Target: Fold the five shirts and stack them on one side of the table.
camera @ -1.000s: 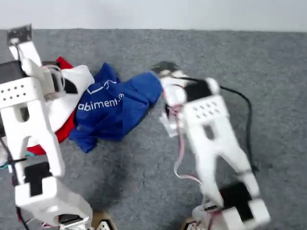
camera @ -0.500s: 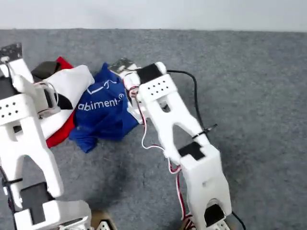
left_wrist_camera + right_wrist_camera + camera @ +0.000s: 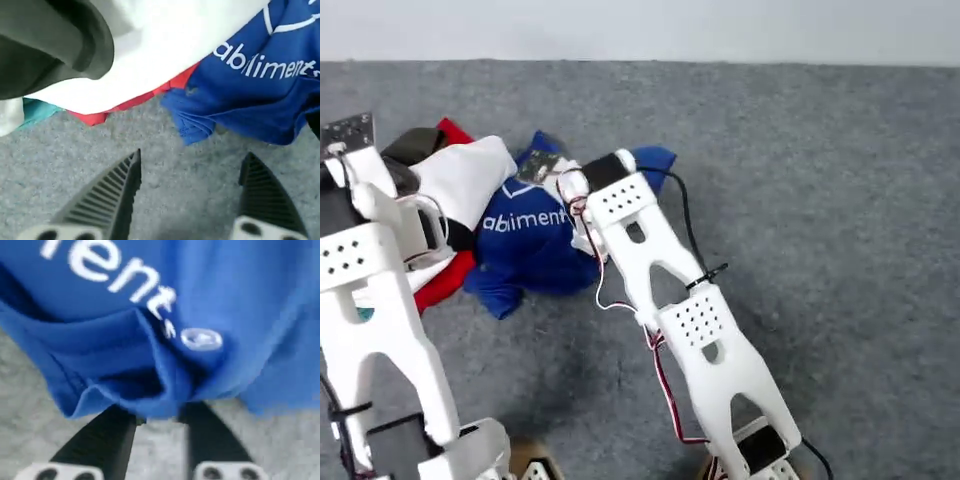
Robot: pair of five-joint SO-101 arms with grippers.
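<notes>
A heap of shirts lies at the table's left. The blue shirt (image 3: 525,245) with white lettering is in front, beside a white shirt (image 3: 470,175), a red shirt (image 3: 445,280) and a dark shirt (image 3: 410,145). My right gripper (image 3: 542,168) has come in over the blue shirt's near right edge. In the right wrist view it (image 3: 160,412) is closing on a fold of the blue shirt (image 3: 150,315). My left gripper (image 3: 192,157) hangs open above bare table, just short of the blue shirt (image 3: 260,85), red shirt (image 3: 140,100) and white shirt (image 3: 165,50).
A teal shirt (image 3: 35,112) peeks from under the white one, and the dark shirt (image 3: 50,45) lies on top of the heap. The left arm (image 3: 370,270) stands at the table's left edge. Grey table (image 3: 820,200) spreads to the right of the heap.
The right arm has swung left from beside the blue shirt to over it, and its gripper is now closing on a fold. The left arm has shifted slightly toward the front.
</notes>
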